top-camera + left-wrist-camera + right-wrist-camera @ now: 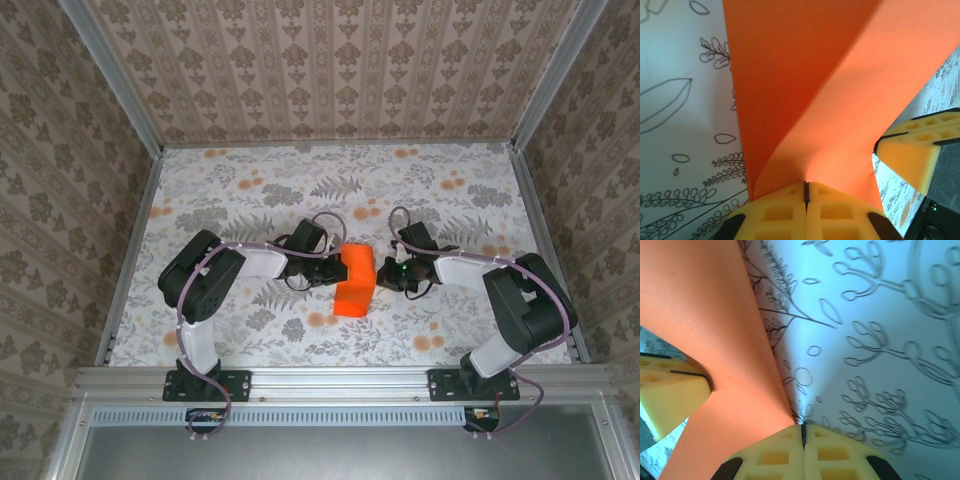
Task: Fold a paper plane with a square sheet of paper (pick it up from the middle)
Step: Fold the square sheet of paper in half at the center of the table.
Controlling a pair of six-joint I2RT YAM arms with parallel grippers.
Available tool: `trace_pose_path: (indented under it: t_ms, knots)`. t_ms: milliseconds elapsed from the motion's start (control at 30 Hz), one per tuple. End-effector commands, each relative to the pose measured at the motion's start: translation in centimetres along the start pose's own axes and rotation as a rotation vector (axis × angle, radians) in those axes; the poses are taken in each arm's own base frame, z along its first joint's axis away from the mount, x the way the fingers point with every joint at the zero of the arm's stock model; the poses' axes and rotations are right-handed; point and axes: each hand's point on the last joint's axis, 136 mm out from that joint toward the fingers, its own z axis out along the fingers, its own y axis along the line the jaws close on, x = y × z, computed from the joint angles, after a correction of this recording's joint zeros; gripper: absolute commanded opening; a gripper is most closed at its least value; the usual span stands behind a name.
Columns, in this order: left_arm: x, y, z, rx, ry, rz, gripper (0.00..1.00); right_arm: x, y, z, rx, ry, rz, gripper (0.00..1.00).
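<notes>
Sheet: square sheet of paper (355,283), bright orange, bowed upward, at the middle of the bench (240,195), between the two arms.
Left jaws: pressed together, pinching the sheet's left edge.
Right jaws: pressed together, empty, just beside the sheet's right edge.

Beige damask-patterned walls (340,70) fill the top and both sides of the frame, silver metal rails (112,72) edge them, and the bench (250,190) in the middle carries a pale grey fern print with small orange flowers (452,183), evenly lit.
</notes>
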Motion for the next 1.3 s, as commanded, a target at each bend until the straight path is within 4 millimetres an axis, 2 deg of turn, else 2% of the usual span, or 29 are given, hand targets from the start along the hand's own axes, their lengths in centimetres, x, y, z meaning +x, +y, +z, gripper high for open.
trace_pose_path:
  t_ms: [0, 133, 267, 467, 600, 700, 800, 900, 1000, 1100, 1267]
  knots:
    - [7.3, 11.1, 0.4, -0.384, 0.164, -0.183, 0.00, -0.3, 1.6, -0.8, -0.038, -0.017, -0.039, 0.06]
    - [7.1, 10.8, 0.4, -0.377, 0.159, -0.177, 0.00, -0.7, 4.3, 0.2, -0.095, 0.007, -0.082, 0.06]
    - [7.0, 10.8, 0.4, -0.377, 0.158, -0.177, 0.00, -0.9, 4.9, 1.9, -0.116, 0.037, -0.075, 0.07]
    - [7.3, 11.2, 0.1, -0.392, 0.159, -0.184, 0.00, -0.7, 2.4, 3.1, -0.069, 0.056, -0.042, 0.07]
    - [7.8, 11.6, 0.0, -0.404, 0.164, -0.190, 0.00, -1.2, -0.8, 2.6, -0.034, 0.028, 0.016, 0.06]
    - [8.1, 11.8, 0.0, -0.405, 0.167, -0.192, 0.00, -2.2, -1.9, 1.7, -0.034, -0.002, 0.054, 0.06]
    - [7.9, 11.6, 0.0, -0.401, 0.161, -0.189, 0.00, -3.2, -0.4, 0.7, -0.068, -0.033, 0.035, 0.06]
    - [7.7, 11.5, 0.0, -0.398, 0.158, -0.187, 0.00, -3.4, 3.1, 0.0, -0.124, -0.059, -0.046, 0.06]
    - [7.6, 11.4, 0.0, -0.394, 0.152, -0.186, 0.00, -3.3, 5.2, 0.6, -0.139, -0.056, -0.103, 0.06]
    - [7.5, 11.4, 0.1, -0.394, 0.152, -0.190, 0.00, -3.4, 5.5, 2.2, -0.148, -0.025, -0.083, 0.06]
    - [7.8, 11.6, -0.1, -0.398, 0.153, -0.193, 0.00, -4.5, 3.6, 3.9, -0.127, -0.016, -0.031, 0.05]
